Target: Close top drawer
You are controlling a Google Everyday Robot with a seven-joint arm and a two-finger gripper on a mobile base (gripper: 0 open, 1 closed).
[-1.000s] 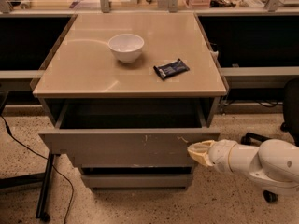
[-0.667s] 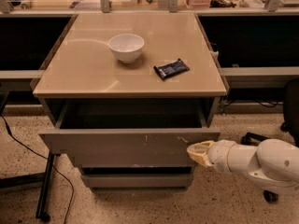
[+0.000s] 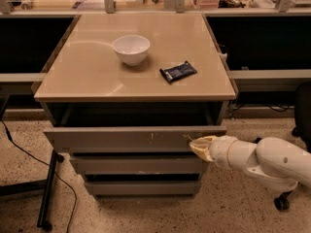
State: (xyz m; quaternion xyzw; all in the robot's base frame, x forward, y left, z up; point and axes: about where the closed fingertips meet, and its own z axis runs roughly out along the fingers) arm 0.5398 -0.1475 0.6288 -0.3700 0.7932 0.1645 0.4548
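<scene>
The top drawer (image 3: 121, 139) is a wide grey metal drawer under the beige tabletop (image 3: 87, 76). It stands pulled out toward me, with its dark inside showing behind the flat front. Small white scuffs mark the front at centre and right. My gripper (image 3: 198, 145) comes in from the right on a white arm (image 3: 262, 159). Its yellowish tip touches the drawer front near the right end.
A white bowl (image 3: 131, 49) and a dark snack packet (image 3: 178, 72) lie on the tabletop. Two narrower grey drawer fronts (image 3: 138, 165) sit below the top drawer. A black stand leg (image 3: 48, 188) and cable lie on the floor at left. A chair caster (image 3: 281, 203) is at right.
</scene>
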